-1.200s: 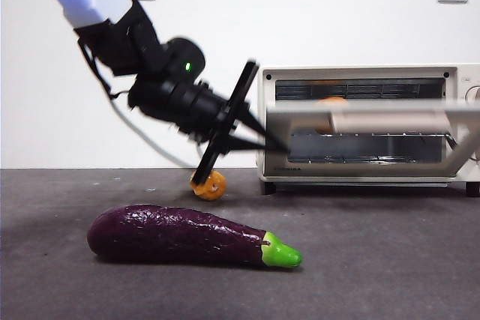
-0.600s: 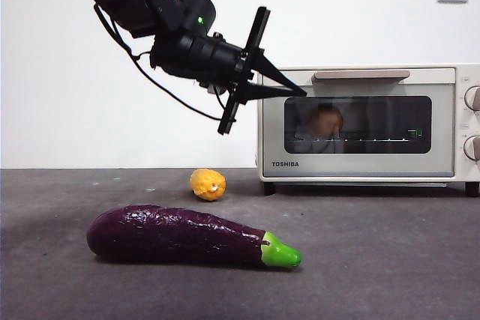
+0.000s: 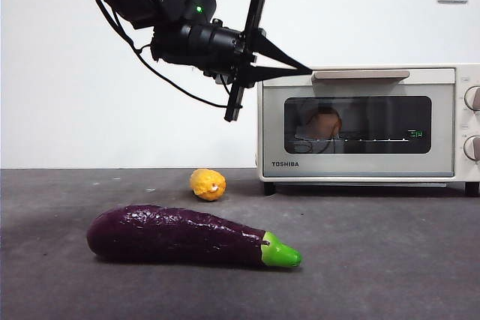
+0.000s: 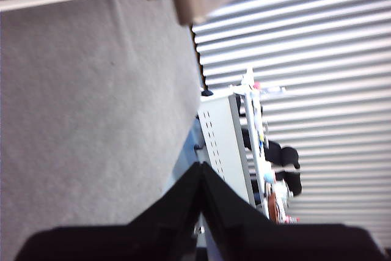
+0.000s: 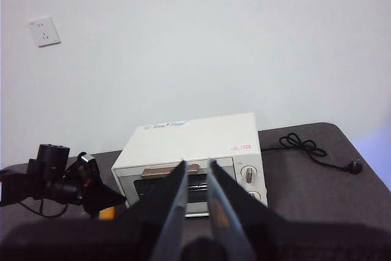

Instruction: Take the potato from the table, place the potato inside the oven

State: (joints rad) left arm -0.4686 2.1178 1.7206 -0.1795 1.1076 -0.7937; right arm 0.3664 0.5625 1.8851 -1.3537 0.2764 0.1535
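The potato (image 3: 324, 121) shows orange-brown behind the dark glass of the cream-white oven (image 3: 271, 125), whose door is closed. My left gripper (image 3: 306, 71) hangs in the air at the oven's upper left corner, its tips just off the left end of the beige handle (image 3: 361, 75). Its jaws are shut and hold nothing, as the left wrist view (image 4: 200, 166) confirms. My right gripper (image 5: 197, 166) waits high and far back, looking down on the oven (image 5: 195, 145), with its jaws close together and empty.
A long purple eggplant (image 3: 180, 234) lies on the dark grey table (image 3: 390, 260) in front. A small yellow lump (image 3: 208, 183) sits behind it, left of the oven. The oven's black power cord (image 5: 305, 148) trails off to its right.
A second ago the oven door was swinging with the left gripper low beside it. The door is now closed, and the gripper has risen to the oven's upper left corner.
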